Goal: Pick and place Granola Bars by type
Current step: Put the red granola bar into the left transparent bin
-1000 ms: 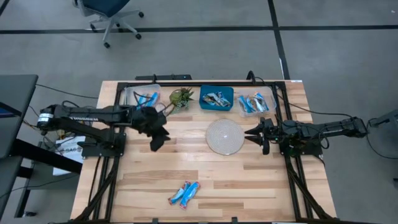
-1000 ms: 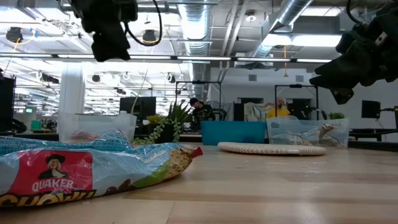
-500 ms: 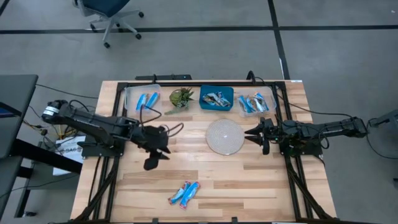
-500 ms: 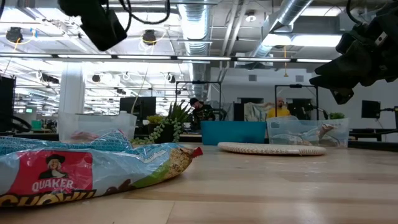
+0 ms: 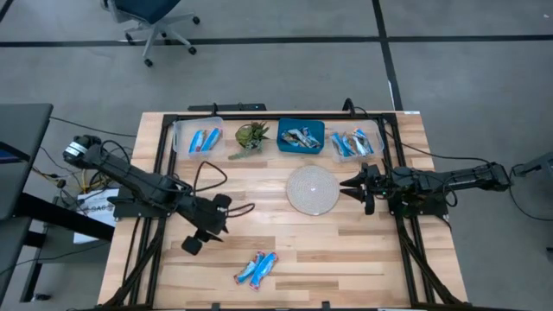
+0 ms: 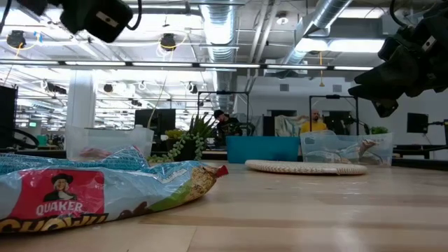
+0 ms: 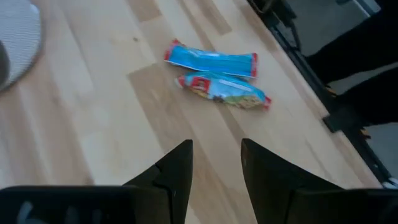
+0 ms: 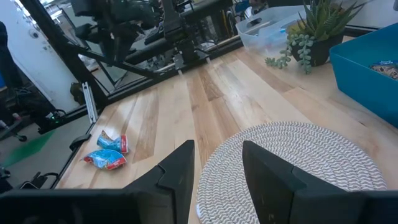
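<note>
Having swung from the rear bins, left gripper (image 5: 192, 245), fingers parted and empty, nears the last two Granola Bars (image 5: 257, 269); right gripper (image 5: 349, 186) waits parted.

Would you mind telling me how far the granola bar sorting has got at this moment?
Done: granola bars already fill the left clear bin, the blue bin and the right clear bin. In hand: nothing is held; the left gripper, fingers open, is near the two loose bars at the table's front. Left: those two bars need picking and placing. The right gripper waits beside the woven mat.
</note>
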